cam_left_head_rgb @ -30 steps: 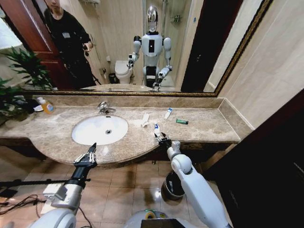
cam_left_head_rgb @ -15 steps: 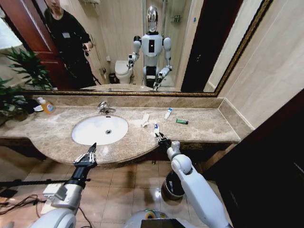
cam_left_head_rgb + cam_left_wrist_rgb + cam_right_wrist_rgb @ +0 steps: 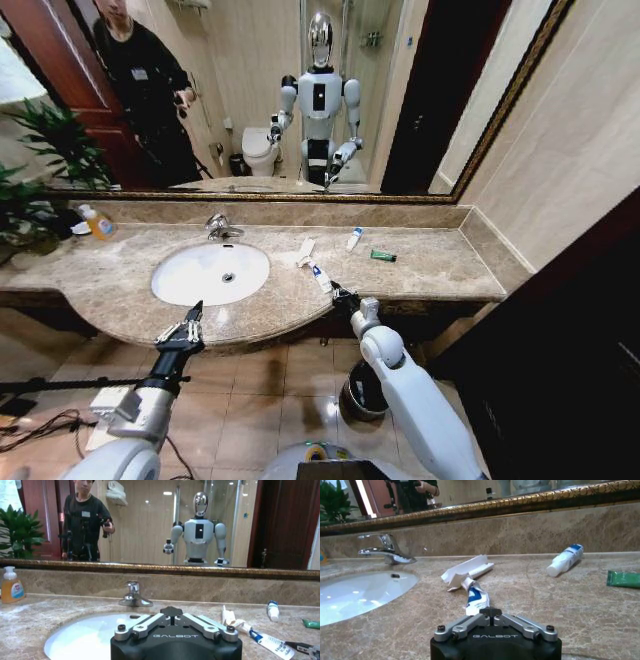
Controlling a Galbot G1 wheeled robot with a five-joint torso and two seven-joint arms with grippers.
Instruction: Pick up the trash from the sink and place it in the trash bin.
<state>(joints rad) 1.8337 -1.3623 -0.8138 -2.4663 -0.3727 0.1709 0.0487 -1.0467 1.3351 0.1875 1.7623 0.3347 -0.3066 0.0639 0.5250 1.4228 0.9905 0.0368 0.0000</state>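
Note:
The white oval sink (image 3: 190, 285) is set in the brown marble counter, with a chrome faucet (image 3: 222, 228) behind it. My right gripper (image 3: 335, 291) is over the counter right of the basin, shut on the end of a white tube with blue print (image 3: 319, 276), which slants low toward the basin. More trash lies on the counter: a crumpled white paper (image 3: 303, 252), a blue-capped white tube (image 3: 354, 238) and a small green tube (image 3: 383, 256). The dark trash bin (image 3: 362, 392) stands on the floor below. My left gripper (image 3: 196, 310) hangs shut before the counter's front edge.
An orange soap bottle (image 3: 98, 222) with a white pump stands at the counter's back left beside a green plant (image 3: 40, 170). A mirror runs along the wall behind the counter. Cables lie on the tiled floor (image 3: 250, 390) at the left.
The held tube stood upright at my right gripper earlier. It has now tipped over toward the basin and lies low over the counter. The left arm has not moved.

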